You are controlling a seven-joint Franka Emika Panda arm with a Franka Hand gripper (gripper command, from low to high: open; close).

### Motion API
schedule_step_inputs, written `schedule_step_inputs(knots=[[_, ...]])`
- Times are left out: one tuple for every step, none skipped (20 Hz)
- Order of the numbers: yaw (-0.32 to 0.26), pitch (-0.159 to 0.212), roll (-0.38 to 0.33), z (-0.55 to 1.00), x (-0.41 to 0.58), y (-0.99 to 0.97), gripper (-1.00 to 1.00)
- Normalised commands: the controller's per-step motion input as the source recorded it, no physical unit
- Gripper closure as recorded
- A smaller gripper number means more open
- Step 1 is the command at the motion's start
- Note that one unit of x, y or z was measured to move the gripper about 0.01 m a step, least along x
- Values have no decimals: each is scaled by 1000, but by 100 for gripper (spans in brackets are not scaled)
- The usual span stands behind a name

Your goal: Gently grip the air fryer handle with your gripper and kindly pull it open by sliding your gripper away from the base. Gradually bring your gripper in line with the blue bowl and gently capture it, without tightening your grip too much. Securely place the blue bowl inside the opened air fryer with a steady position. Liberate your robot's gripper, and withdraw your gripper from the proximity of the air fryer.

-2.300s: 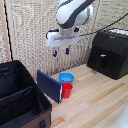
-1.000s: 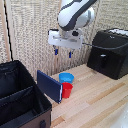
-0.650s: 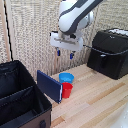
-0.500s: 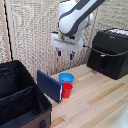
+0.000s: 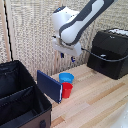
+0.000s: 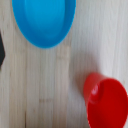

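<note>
Gripper up in the air, carrying nothing; fingers wide open. Directly below: blue bowl on the table beside a red cup. Air fryer well off to the side, drawer apparently closed. Opening, grasp, placement, retreat all outstanding.

The white arm reaches in from the exterior view's upper right, its bulky wrist block bent so the fingers point down. The gripper hangs in the air, holding nothing. Its dark, blue-tipped fingers stand wide open.
</note>
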Motion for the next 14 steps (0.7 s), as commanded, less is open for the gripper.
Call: schedule_step_inputs(knots=[[0,-105,-345,-131,0,-189,-100],[0,-105,-340,-131,0,-214,-100],[0,-105,-328,-151,0,-246,-100],[0,-99,-314,-191,0,-289,-100],[0,-101,-306,-203,-3,-317,-100],[0,-96,-288,-217,0,-354,-100],[0,-80,-259,-231,0,-403,-100],[0,-83,-250,-223,-3,-417,-100],[10,-85,-225,-220,-29,-414,-100],[18,-74,-196,-260,-26,-466,-100],[22,-73,-182,-257,-46,-480,-100],[29,-73,-167,-263,-46,-474,-100],[27,-65,-150,-286,-80,-506,-100],[30,-63,-140,-277,-86,-523,-100]])
